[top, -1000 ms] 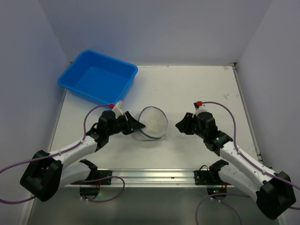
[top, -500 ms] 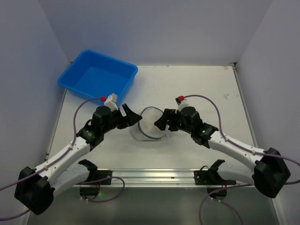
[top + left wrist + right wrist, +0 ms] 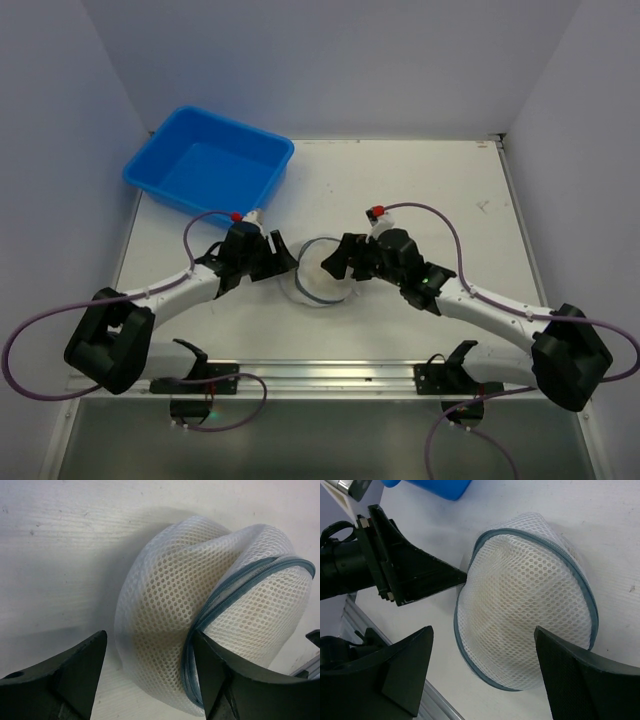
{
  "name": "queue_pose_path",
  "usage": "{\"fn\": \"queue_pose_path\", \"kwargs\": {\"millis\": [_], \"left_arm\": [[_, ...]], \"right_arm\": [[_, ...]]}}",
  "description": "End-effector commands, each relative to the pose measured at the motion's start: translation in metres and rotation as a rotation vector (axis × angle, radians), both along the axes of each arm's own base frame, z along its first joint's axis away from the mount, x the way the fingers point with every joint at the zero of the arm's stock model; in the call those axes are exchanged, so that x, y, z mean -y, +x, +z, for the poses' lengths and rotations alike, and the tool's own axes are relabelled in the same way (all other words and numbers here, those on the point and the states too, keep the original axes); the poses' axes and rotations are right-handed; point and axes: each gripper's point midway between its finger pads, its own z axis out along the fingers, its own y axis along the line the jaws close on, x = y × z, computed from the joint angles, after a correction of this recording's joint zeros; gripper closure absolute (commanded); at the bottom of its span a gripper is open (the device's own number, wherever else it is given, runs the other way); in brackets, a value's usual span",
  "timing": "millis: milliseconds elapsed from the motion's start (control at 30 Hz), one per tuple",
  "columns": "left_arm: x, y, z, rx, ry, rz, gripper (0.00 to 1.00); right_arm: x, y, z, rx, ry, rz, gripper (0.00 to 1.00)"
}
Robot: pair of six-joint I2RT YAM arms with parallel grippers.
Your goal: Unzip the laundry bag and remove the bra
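Note:
The laundry bag (image 3: pixel 322 272) is a white mesh pod with a dark zip rim, lying mid-table. It also shows in the left wrist view (image 3: pixel 200 600) and the right wrist view (image 3: pixel 525 605). My left gripper (image 3: pixel 280 260) is open at its left side (image 3: pixel 150 650). One dome half sits between its fingers, and the right finger (image 3: pixel 220 680) presses at the zip rim. My right gripper (image 3: pixel 336 262) is open and straddles the bag from the right (image 3: pixel 485 645). The bra is hidden; only a faint yellowish tint shows through the mesh.
A blue plastic tub (image 3: pixel 208 163) stands at the back left, and its corner shows in the right wrist view (image 3: pixel 435 487). The left gripper's finger (image 3: pixel 420 575) touches the bag's rim there. A metal rail (image 3: pixel 320 372) runs along the table's near edge.
Both arms have closed in on the bag, the right one travelling far to the left. The bag now sits between the two open grippers and looks slightly squashed.

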Motion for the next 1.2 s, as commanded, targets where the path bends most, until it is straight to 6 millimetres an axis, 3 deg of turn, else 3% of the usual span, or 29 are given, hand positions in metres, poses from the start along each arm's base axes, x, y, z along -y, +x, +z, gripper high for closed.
{"fn": "queue_pose_path", "kwargs": {"millis": [0, 133, 267, 433, 633, 733, 800, 833, 1000, 1033, 1133, 1167], "left_arm": [[0.005, 0.019, 0.0, 0.054, -0.015, 0.012, 0.29], [0.01, 0.014, -0.013, 0.027, -0.059, 0.007, 0.29], [0.008, 0.0, -0.018, 0.025, -0.103, 0.017, 0.24], [0.009, -0.008, 0.002, 0.068, -0.16, 0.013, 0.2], [0.012, -0.013, 0.027, 0.131, -0.22, -0.014, 0.16], [0.007, -0.012, 0.031, 0.157, -0.212, 0.003, 0.14], [0.003, -0.009, 0.029, 0.159, -0.177, 0.014, 0.14], [0.003, -0.01, 0.026, 0.145, -0.166, 0.012, 0.13], [0.005, -0.001, 0.013, 0.107, -0.13, 0.015, 0.13], [0.004, 0.001, 0.01, 0.103, -0.114, 0.017, 0.14], [0.008, 0.009, 0.005, 0.093, -0.105, 0.013, 0.18], [0.008, 0.01, -0.001, 0.078, -0.097, 0.015, 0.2]], "right_arm": [[-0.007, 0.003, 0.02, 0.072, 0.013, 0.008, 0.16], [-0.006, 0.004, 0.022, 0.075, -0.036, -0.022, 0.16], [0.0, 0.009, -0.004, 0.001, -0.117, -0.107, 0.16], [0.017, 0.02, -0.039, -0.08, -0.231, -0.239, 0.16], [0.009, 0.023, -0.063, -0.098, -0.271, -0.209, 0.19], [0.005, 0.025, -0.069, -0.084, -0.279, -0.182, 0.28], [0.0, 0.024, -0.07, -0.073, -0.272, -0.152, 0.4], [0.0, 0.024, -0.073, -0.077, -0.276, -0.15, 0.55], [-0.004, 0.019, -0.07, -0.056, -0.258, -0.099, 0.95], [-0.004, 0.019, -0.069, -0.049, -0.255, -0.096, 1.0], [-0.006, 0.014, -0.059, -0.023, -0.221, -0.063, 1.0], [-0.008, 0.015, -0.048, 0.006, -0.19, -0.056, 1.0]]}}
